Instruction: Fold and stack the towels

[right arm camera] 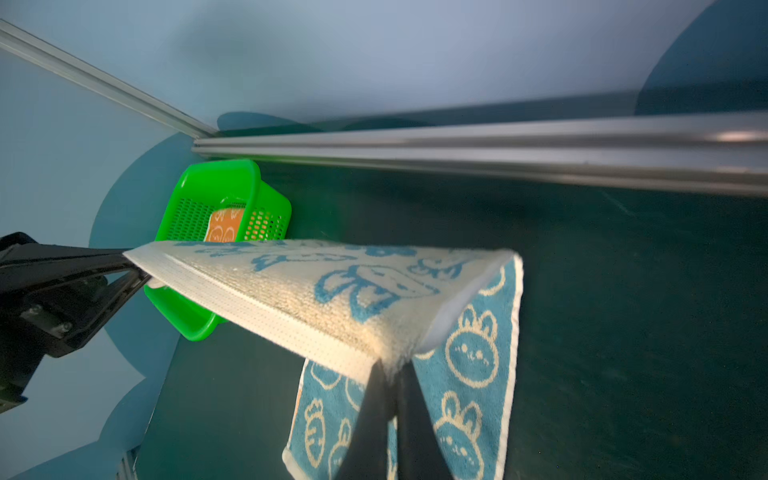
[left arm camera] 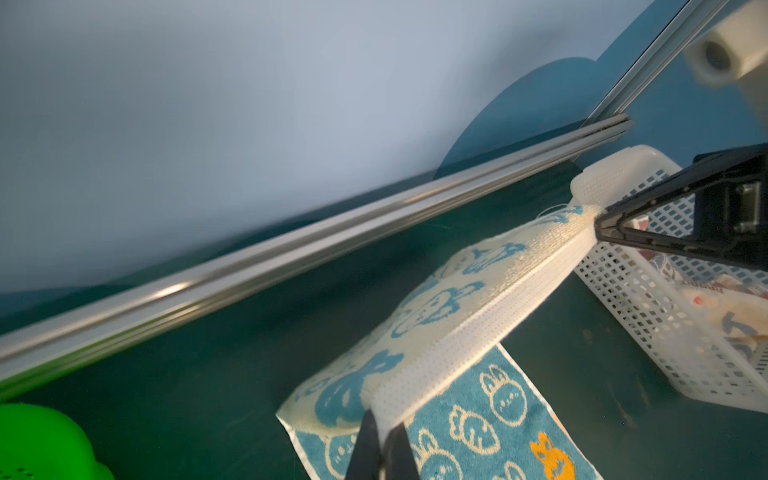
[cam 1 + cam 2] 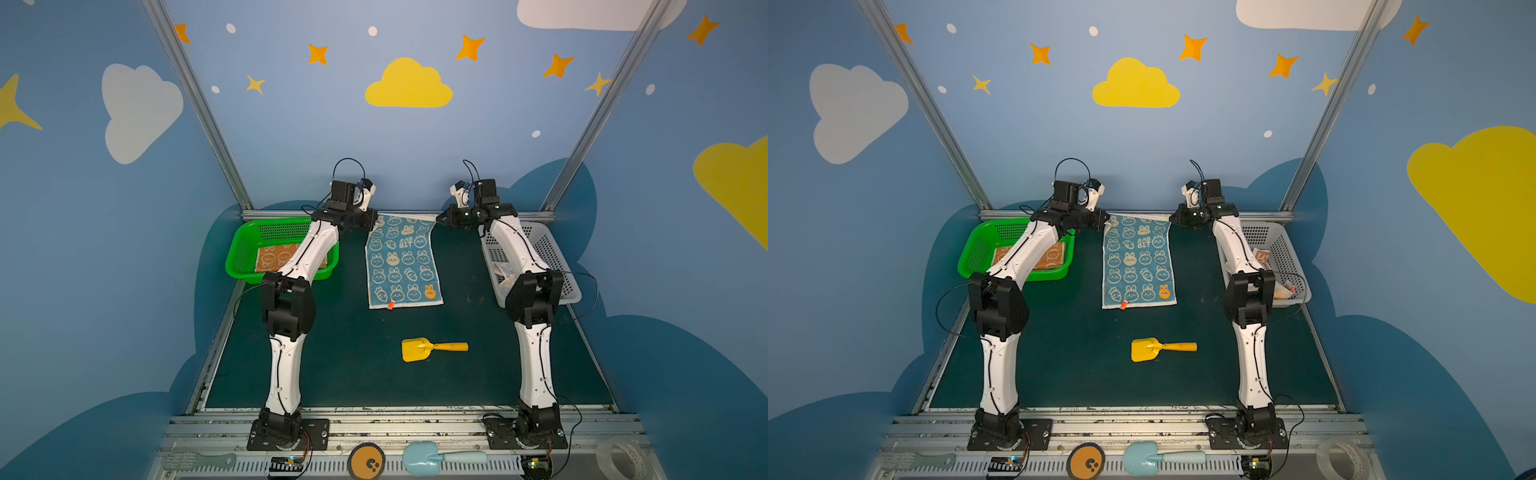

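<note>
A blue towel with cream rabbit faces (image 3: 401, 266) (image 3: 1138, 266) lies lengthwise on the green mat, its far edge lifted and stretched taut. My left gripper (image 3: 376, 220) (image 2: 384, 424) is shut on its far left corner and my right gripper (image 3: 438, 218) (image 1: 388, 370) is shut on its far right corner. The raised edge shows a cream underside with blue faces. An orange towel (image 3: 274, 255) (image 1: 222, 226) lies flat in the green basket (image 3: 249, 232). A cream lettered towel (image 3: 1262, 255) (image 2: 739, 328) sits crumpled in the white basket (image 3: 552, 253), partly hidden by my right arm.
A yellow toy shovel (image 3: 432, 348) lies on the mat in front of the towel. The back rail (image 2: 291, 249) and wall stand just behind both grippers. A brush, an orange disc, a pale blue shovel (image 3: 440, 457) and a tape roll rest on the front ledge.
</note>
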`<state>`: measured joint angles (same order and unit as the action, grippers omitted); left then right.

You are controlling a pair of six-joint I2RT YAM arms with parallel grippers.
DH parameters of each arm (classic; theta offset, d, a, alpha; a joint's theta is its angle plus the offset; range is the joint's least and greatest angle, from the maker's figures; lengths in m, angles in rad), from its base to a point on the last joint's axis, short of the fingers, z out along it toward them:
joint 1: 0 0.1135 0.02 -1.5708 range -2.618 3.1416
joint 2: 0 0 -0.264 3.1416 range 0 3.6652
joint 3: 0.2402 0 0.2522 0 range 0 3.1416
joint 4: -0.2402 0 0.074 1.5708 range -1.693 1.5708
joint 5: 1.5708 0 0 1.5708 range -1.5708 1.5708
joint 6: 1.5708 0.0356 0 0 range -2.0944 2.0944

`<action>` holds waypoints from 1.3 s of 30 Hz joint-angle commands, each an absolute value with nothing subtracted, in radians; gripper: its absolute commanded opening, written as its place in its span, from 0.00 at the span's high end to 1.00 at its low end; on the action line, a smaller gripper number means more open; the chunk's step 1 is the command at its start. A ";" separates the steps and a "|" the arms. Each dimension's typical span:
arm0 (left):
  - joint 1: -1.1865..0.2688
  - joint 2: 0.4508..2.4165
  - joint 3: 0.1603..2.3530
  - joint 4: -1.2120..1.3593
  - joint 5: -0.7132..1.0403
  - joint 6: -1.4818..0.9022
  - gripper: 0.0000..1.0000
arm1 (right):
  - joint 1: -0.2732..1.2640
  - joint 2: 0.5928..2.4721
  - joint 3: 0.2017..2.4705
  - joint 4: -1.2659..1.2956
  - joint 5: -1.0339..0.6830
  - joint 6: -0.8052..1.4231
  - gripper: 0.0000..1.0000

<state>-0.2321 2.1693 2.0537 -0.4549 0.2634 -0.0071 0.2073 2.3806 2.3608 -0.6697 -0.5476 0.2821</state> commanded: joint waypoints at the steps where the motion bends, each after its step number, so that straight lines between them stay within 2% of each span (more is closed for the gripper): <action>1: -0.193 2.076 1.915 -0.414 0.186 -0.002 0.97 | 0.178 2.336 2.267 -0.714 -0.510 0.265 1.00; 9: -0.216 1.962 1.639 -0.354 0.191 0.003 0.97 | 0.189 2.252 2.013 -0.669 -0.496 0.307 1.00; 15: -0.243 1.923 1.523 -0.344 0.149 0.032 0.97 | 0.188 2.211 1.938 -0.723 -0.482 0.317 1.00; 27: -0.317 1.911 1.423 -0.355 0.019 0.085 0.97 | 0.199 2.131 1.805 -0.779 -0.438 0.330 1.00; 39: -0.394 1.905 1.360 -0.341 -0.261 0.174 0.97 | 0.232 2.088 1.680 -0.808 -0.387 0.367 1.00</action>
<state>-0.4156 1.9388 1.3674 -0.3187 -0.0738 0.1410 0.2565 2.1269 1.6924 -0.7479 -0.4946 0.3607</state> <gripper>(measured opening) 0.047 0.051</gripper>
